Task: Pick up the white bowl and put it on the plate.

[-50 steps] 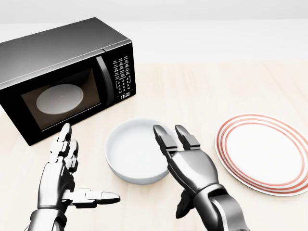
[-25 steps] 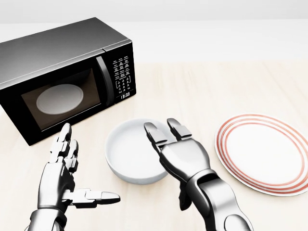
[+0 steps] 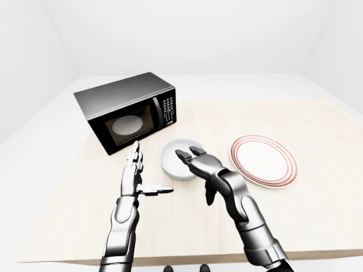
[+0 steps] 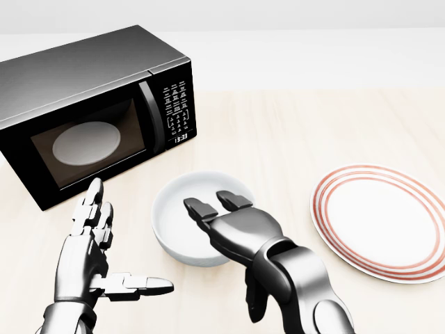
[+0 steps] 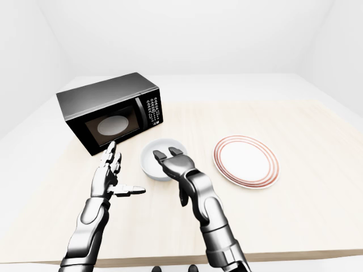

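The white bowl [image 4: 172,217] sits on the light wooden table, just below the microwave in the head view. My right hand [image 4: 224,256] is open; its fingers [image 4: 203,208] reach in over the bowl's lower-right rim and point left, while the thumb hangs below the bowl, outside it. Nothing shows the fingers closed round the rim. The white plate [image 4: 379,223] with red rings lies flat to the right of the bowl, apart from it. Left of the bowl my left hand [image 4: 115,247] is open and holds nothing, fingers up and thumb out to the right.
A black microwave [image 4: 90,115] with its door shut stands at the upper left, close to the bowl's top-left side. The table [image 3: 317,122] stretches on to the right and beyond the plate; its near edge [image 5: 283,249] runs under my arms.
My right hand has swung left and turned, so its fingers now lie further across the bowl and point left. Bowl, plate and left hand have not moved.
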